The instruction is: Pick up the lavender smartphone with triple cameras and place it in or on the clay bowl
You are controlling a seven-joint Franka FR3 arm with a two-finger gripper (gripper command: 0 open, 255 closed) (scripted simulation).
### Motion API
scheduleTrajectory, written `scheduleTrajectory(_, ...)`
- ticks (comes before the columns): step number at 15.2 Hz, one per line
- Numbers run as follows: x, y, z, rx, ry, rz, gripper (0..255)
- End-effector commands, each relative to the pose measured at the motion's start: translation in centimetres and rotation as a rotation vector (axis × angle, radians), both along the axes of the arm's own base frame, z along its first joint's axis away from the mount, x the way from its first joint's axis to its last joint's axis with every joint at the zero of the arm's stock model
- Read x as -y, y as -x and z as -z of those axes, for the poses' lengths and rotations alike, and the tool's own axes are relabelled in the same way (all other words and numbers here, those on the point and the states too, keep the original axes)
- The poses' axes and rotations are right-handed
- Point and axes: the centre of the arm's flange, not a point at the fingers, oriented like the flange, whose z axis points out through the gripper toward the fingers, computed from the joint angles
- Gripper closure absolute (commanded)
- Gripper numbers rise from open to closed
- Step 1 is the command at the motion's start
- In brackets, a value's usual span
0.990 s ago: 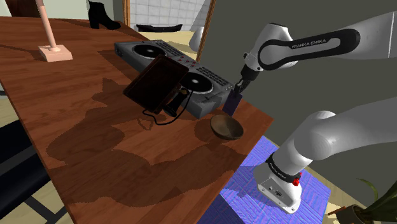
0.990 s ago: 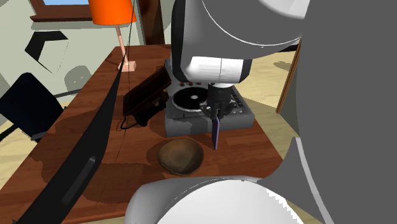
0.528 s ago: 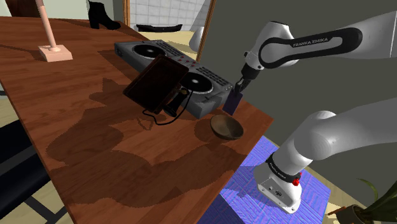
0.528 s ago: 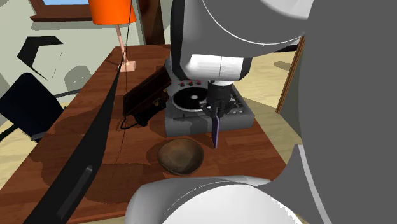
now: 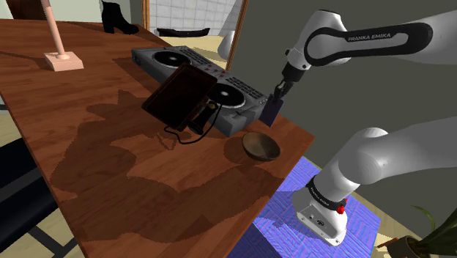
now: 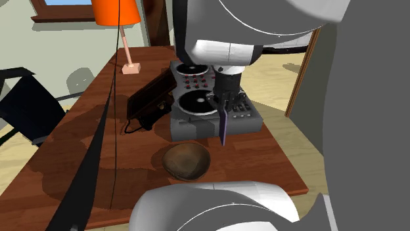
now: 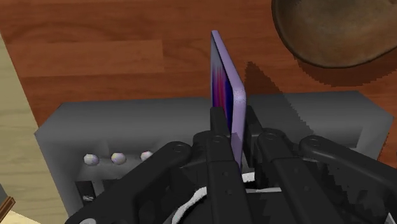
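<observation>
The white arm reaches over the table (image 5: pixel 110 146), its black claw (image 5: pixel 277 95) pointing down. A dark purple smartphone (image 5: pixel 269 112) hangs upright from the claw, clear of the wood; it appears pinched by its top edge, though the fingertips are hard to make out here. Below the claw sits a brown bowl (image 5: pixel 261 146), apart from the phone's lower edge. Just beside the claw lies a grey DJ controller (image 5: pixel 192 72), with a dark tablet (image 5: pixel 178 93) propped tilted against it. Well away from the claw, at the table's far side, stand a pinkish lamp base (image 5: pixel 62 61) and a black boot (image 5: pixel 117 17).
</observation>
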Motion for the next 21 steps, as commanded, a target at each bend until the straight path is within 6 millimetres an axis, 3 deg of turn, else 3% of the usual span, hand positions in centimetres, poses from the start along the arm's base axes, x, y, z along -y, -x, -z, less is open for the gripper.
scheduleTrajectory(1,0.1,0.1,-1.1,0.0,0.0,0.0,255)
scheduleTrajectory(14,0.1,0.1,-7.4,0.0,0.0,0.0,255)
scheduleTrajectory(21,-7.1,4.8,-10.8,0.0,0.0,0.0,255)
